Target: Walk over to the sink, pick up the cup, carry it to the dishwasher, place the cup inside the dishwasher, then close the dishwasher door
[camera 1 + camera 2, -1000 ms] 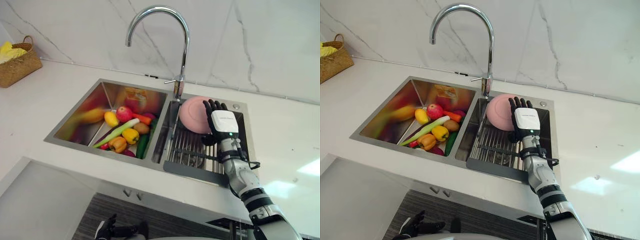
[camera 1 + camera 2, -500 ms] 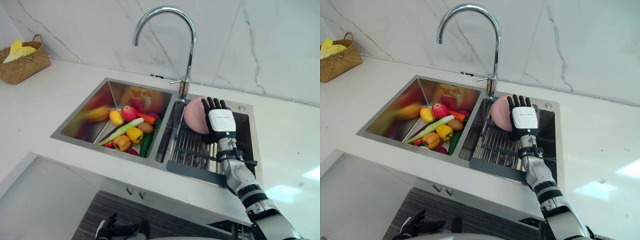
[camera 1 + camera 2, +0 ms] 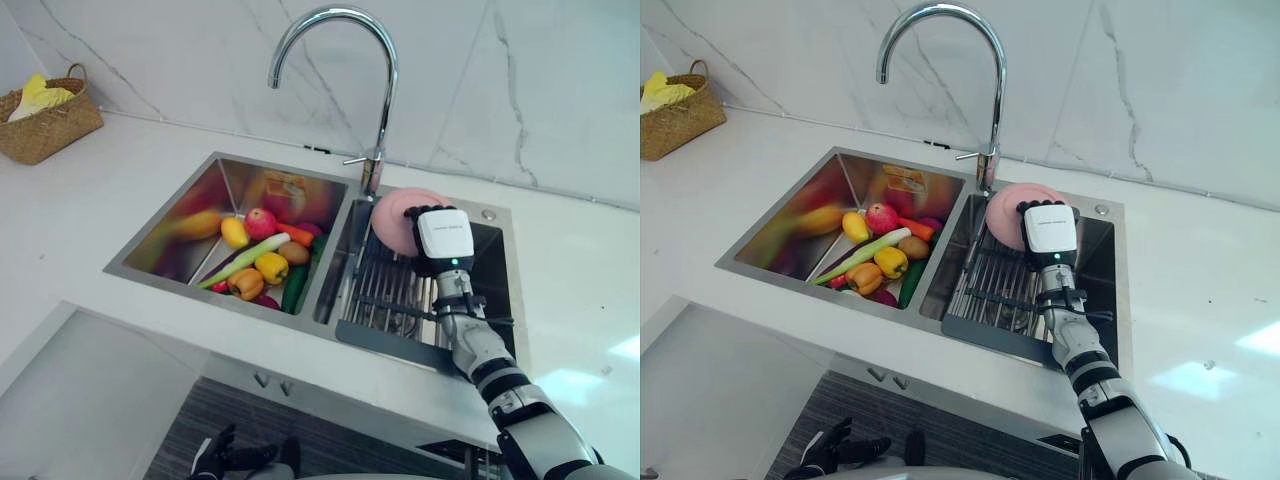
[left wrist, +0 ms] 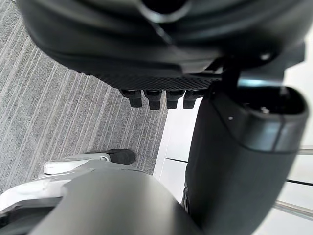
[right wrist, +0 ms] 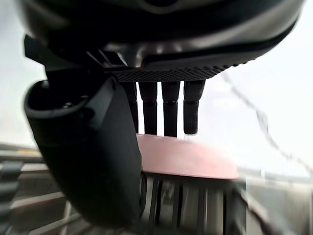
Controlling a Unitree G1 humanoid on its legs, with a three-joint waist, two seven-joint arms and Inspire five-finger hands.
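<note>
Right hand (image 3: pixel 444 236) tipped over cup (image 3: pixel 396 214), no grip yet

Half a second back I had its fingers (image 5: pixel 170 111) standing up clear beside the cup. Now they have dipped forward past the white back cover. On the wrist camera the fingers are straight and side by side, reaching over the cup's upper edge. Thumb (image 5: pixel 93 161) is held apart, nothing clamped. Contact: can't tell. Cup is pink, rounded and smooth, resting on the wire rack (image 3: pixel 385 292) beneath the hand, just ahead of the palm on the thumb side. Left hand (image 3: pixel 830 452) hangs low, fingers loose.
</note>
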